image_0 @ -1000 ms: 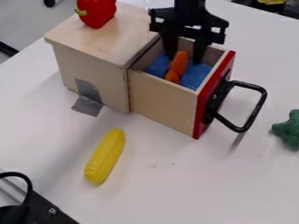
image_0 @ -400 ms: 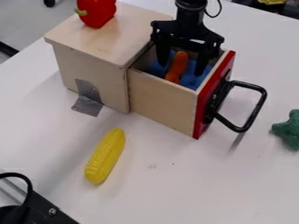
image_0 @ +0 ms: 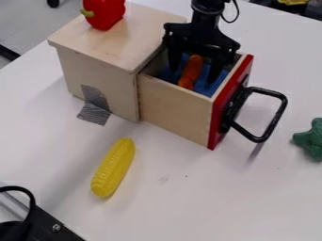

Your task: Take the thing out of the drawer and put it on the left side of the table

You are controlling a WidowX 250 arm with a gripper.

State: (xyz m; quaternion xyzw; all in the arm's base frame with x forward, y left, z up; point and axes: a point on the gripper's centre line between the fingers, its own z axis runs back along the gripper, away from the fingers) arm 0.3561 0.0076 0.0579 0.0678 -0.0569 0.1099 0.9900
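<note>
Two fingers of the black end effector [image_0: 194, 71] stand open inside the drawer [image_0: 175, 109], one each side of the orange toy [image_0: 191, 70]. Blue shows between toy and fingers, so no grip on it. Fingers point down, tips low in the drawer

Orange toy: in the drawer, right between the fingers, lying lengthwise on blue cloth [image_0: 202, 88]. Drawer is pulled out of the wooden cabinet [image_0: 97, 73], directly under the end effector; its red front [image_0: 217, 120] is just right of and below the end effector in the view, black handle [image_0: 275, 117] further out the same way

Rest, all as seen from the end effector in the view: cabinet just left, red pepper [image_0: 108, 15] on its top, up and to the left. Grey tape [image_0: 95, 107] down-left, running from cabinet side onto the white surface [image_0: 189, 193]. Yellow corn [image_0: 113, 168] well apart, down-left, lying on the surface. Green toy [image_0: 310, 139] well apart, down-right, cut by the view's edge, can't tell what it is
</note>
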